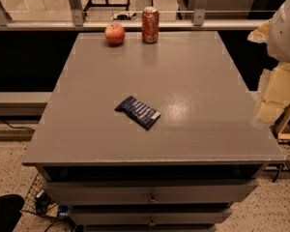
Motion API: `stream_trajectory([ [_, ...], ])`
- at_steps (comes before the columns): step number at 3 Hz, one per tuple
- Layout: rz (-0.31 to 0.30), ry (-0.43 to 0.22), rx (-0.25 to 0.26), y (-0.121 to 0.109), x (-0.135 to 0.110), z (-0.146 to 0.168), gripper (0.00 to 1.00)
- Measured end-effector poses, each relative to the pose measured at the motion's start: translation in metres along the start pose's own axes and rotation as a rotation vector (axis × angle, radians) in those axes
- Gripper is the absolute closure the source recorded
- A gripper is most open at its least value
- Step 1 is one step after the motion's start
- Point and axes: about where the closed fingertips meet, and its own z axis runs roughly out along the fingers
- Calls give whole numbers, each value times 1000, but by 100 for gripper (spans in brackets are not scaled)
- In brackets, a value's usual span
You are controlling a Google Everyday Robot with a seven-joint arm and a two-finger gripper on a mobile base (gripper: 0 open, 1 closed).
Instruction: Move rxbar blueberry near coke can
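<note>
The rxbar blueberry (137, 112), a flat navy-blue wrapper with pale lettering, lies diagonally near the middle of the grey table (87, 139). The coke can (150, 25), red with a silver top, stands upright at the table's far edge, far from the bar. My gripper (268, 111) hangs at the right edge of the view, beyond the table's right side, well away from the bar and holding nothing that I can see. The white arm (287, 28) rises above it.
A red apple (115, 34) sits just left of the can at the far edge. A railing (77, 18) runs behind the table. Drawers (150, 192) face the front below the tabletop. Cables and a wire basket (36, 197) lie on the floor at lower left.
</note>
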Motion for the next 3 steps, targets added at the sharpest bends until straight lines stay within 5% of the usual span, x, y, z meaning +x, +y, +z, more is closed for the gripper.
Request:
stream_trajectory([
  [2, 47, -43, 26, -3, -1, 2, 0],
  [3, 150, -149, 67, -5, -10, 11, 0],
])
